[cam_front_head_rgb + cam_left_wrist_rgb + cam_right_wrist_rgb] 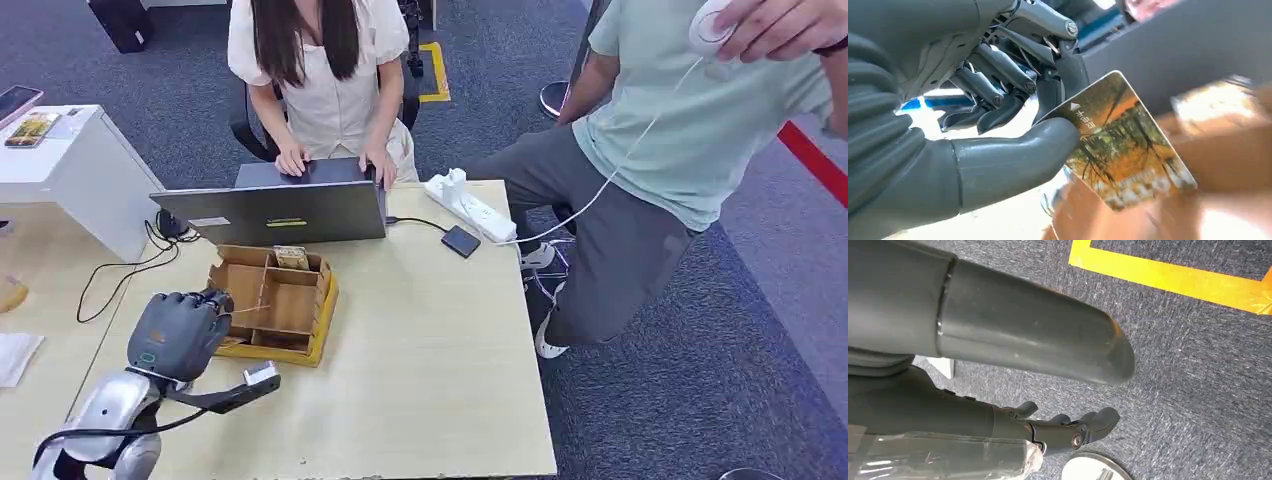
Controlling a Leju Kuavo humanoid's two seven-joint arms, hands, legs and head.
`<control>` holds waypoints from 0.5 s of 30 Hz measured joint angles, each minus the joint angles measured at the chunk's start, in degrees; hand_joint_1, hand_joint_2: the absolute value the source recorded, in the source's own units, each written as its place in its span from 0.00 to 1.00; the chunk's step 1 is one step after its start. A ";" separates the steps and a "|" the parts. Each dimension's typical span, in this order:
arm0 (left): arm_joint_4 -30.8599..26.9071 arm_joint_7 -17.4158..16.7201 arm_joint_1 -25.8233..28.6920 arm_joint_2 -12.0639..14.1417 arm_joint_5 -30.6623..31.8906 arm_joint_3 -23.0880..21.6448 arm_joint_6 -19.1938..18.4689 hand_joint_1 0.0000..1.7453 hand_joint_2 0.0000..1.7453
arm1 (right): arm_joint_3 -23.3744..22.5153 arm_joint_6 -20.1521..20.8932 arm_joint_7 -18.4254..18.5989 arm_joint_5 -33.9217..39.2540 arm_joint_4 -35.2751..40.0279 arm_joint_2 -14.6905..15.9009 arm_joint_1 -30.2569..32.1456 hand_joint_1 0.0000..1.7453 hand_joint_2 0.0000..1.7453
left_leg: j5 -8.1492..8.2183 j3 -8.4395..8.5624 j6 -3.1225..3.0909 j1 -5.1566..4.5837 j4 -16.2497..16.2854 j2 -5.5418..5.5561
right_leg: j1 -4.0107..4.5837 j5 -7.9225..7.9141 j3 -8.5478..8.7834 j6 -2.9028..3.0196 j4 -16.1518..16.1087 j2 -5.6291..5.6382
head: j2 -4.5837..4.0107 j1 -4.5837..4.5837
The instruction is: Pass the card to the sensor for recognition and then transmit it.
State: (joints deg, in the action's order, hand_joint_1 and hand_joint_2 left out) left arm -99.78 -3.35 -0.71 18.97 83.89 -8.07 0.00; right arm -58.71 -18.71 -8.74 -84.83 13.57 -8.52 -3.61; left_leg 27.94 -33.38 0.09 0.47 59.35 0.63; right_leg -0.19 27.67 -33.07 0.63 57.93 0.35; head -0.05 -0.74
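Observation:
My left hand [178, 335] hovers over the left part of a wooden compartment box [322, 318] on the table. In the left wrist view this hand [998, 155] pinches a card [1120, 150] with an orange and green picture between the thumb and a finger. The card sticks out past the fingertips over the blurred box. A small black sensor [461, 241] lies flat on the table to the right of the laptop, well away from the hand. My right hand [1023, 340] hangs above dark carpet, fingers apart and holding nothing.
A grey laptop [275, 212] stands behind the box, with a person [325, 80] typing on it. Another card [292, 257] stands in the box's far compartment. A white power strip [470, 207] lies beyond the sensor. A second person [640, 160] leans at the table's right edge.

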 joint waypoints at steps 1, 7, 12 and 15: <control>-0.31 0.46 -0.50 0.46 -0.33 0.51 -0.53 1.00 1.00 | 0.00 0.02 0.02 0.00 0.00 0.00 0.00 0.00 0.00 | -0.01 -0.01 0.01 0.01 0.00 0.00 | 0.01 0.00 0.00 0.00 0.00 0.00 | 0.00 -0.02; -1.38 1.64 -2.57 2.55 -1.38 2.25 -2.34 1.00 1.00 | 0.00 0.04 0.42 0.00 0.00 0.00 0.00 0.00 0.00 | -0.01 -0.02 0.01 0.01 0.00 -0.01 | 0.01 0.00 0.00 0.00 0.01 0.03 | 0.00 -0.02; -1.84 1.73 -4.49 4.35 -3.48 2.54 -3.55 1.00 1.00 | 0.02 0.04 0.55 0.00 0.00 0.00 -0.01 0.00 0.00 | -0.02 -0.06 0.00 0.01 0.02 0.00 | 0.01 0.00 -0.06 0.00 0.00 0.00 | 0.00 0.02; -2.30 2.34 -8.31 6.58 -5.88 2.80 -6.29 1.00 1.00 | 0.04 0.09 0.55 0.00 0.00 0.02 -0.02 0.00 0.00 | -0.07 -0.07 -0.02 0.01 0.01 0.02 | 0.01 -0.01 -0.04 0.00 0.01 -0.02 | 0.00 0.02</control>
State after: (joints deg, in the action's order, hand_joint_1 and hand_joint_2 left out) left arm -102.07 -1.01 -9.02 25.55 78.01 -5.27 -6.29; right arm -58.66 -18.62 -8.20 -84.83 13.57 -8.50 -3.64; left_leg 27.86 -33.45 0.06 0.48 59.36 0.65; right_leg -0.18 27.66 -33.11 0.64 57.94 0.34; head -0.04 -0.72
